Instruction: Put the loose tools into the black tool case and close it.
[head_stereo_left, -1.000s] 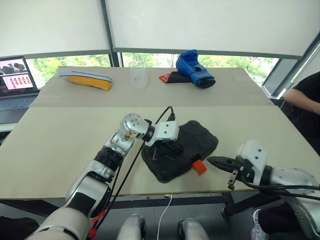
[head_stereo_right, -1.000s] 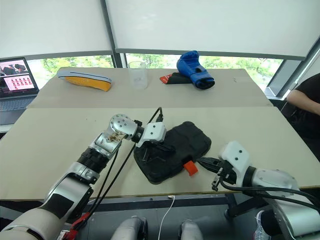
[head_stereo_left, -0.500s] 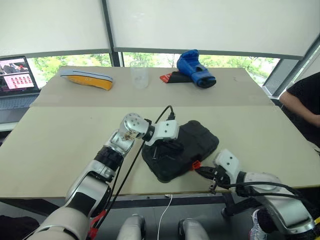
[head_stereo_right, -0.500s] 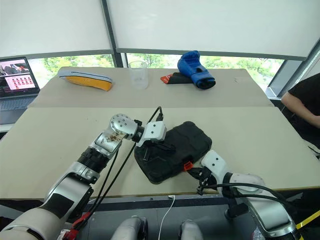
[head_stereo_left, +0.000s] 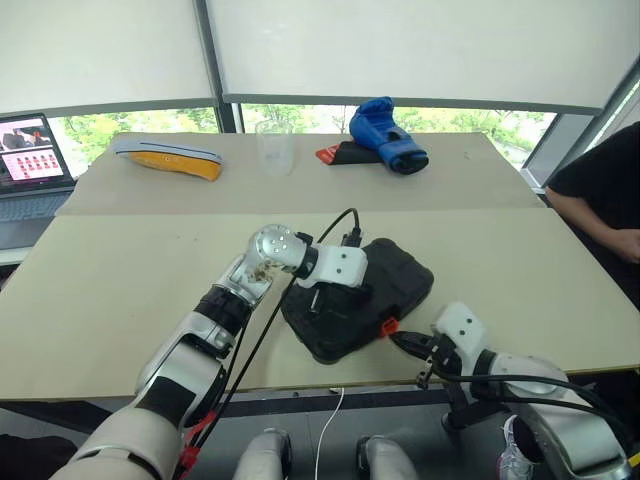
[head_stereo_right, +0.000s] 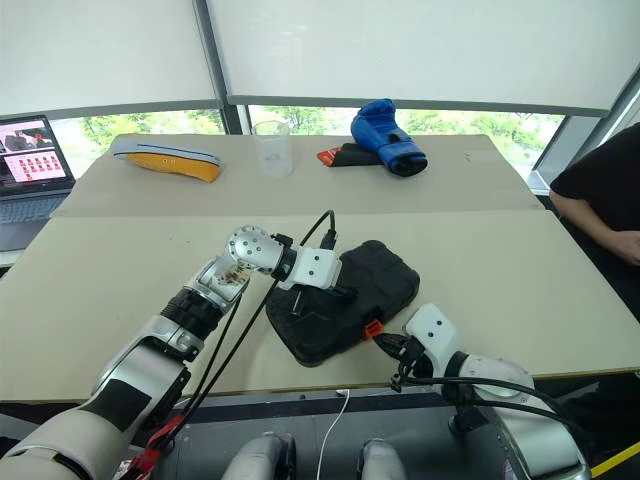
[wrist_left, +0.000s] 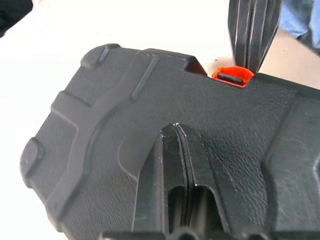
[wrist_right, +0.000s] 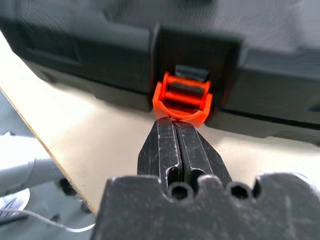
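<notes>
Near the front edge of the table (head_stereo_left: 120, 300) sat the black tool case (head_stereo_left: 395, 280), lid already down, no loose tools lying around it that I could spot. Left gripper (wrist_left: 176, 131) had its fingers pinched fully together with nothing between them, tips resting flat on the textured lid, I'd guess to keep the shell pressed shut and stop it sliding. Right gripper (wrist_right: 176, 131) was closed up and empty as well, its tip right up against the small orange latch (wrist_right: 181, 98) on the front side of the case, looked like a poke-to-snap job rather than a grab. Latch seemed flipped out, not seated yet, so closing wasn't quite finished imo.
</notes>
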